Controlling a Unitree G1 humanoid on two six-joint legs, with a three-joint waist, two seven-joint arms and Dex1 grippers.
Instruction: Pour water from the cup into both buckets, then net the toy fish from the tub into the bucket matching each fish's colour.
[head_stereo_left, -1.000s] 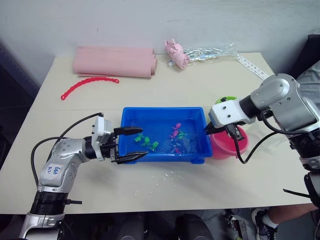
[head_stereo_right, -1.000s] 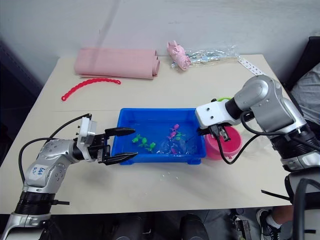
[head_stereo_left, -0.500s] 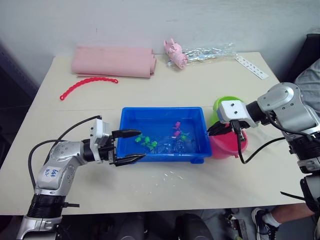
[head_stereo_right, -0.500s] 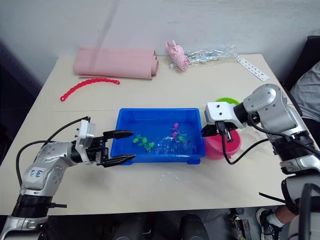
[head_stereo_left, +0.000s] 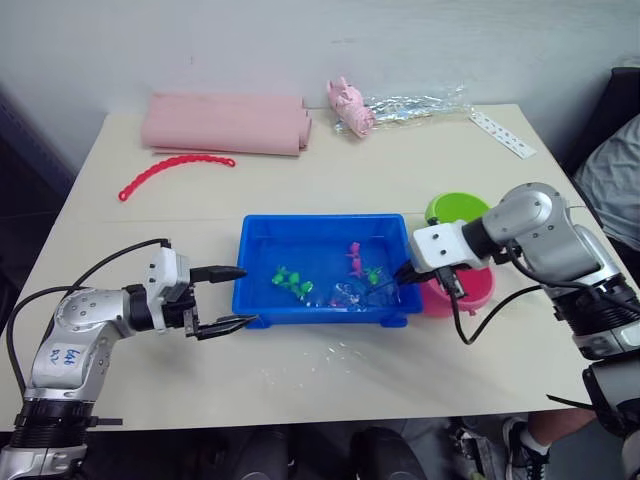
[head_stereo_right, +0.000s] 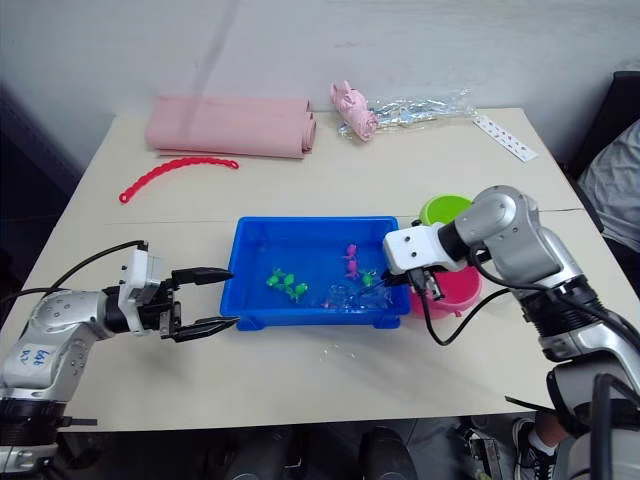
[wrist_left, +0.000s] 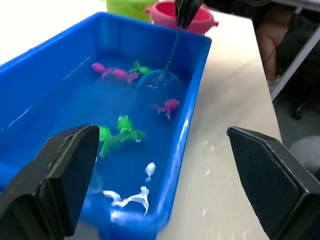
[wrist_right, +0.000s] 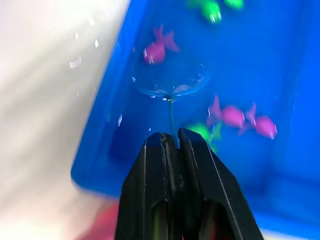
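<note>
— Checking the right gripper (wrist_right: 172, 142): what does it grip?

— Its two black fingers are pressed together on the thin handle of the net (wrist_right: 170, 82). The net is a small round ring with clear mesh, and it sits down in the water at the right end of the tub (head_stereo_left: 262, 228), near the front wall.

— Describe the tub and its contents.

— It is a shallow, bright blue rectangular tray with a rolled rim, standing at the middle of the table (head_stereo_left: 350, 170). It holds water and several tiny toy fish (wrist_left: 120, 134): green ones toward the left centre, pink ones toward the right. One pink fish (wrist_right: 156, 50) lies within the outline of the net ring.

— Where are the buckets?

— The pink bucket (head_stereo_left: 480, 292) stands touching or just beside the right end of the tub, partly behind the right arm. The lime green bucket (head_stereo_left: 455, 208) stands just behind it.

— State of the left gripper (head_stereo_left: 222, 297)?

— Its fingers are spread wide apart and hold nothing. It hovers at the left end of the tub, just outside the wall.

— Other items?

— A folded pink cloth (head_stereo_left: 225, 122) and a red bead chain (head_stereo_left: 175, 172) lie at the far left of the table.
</note>
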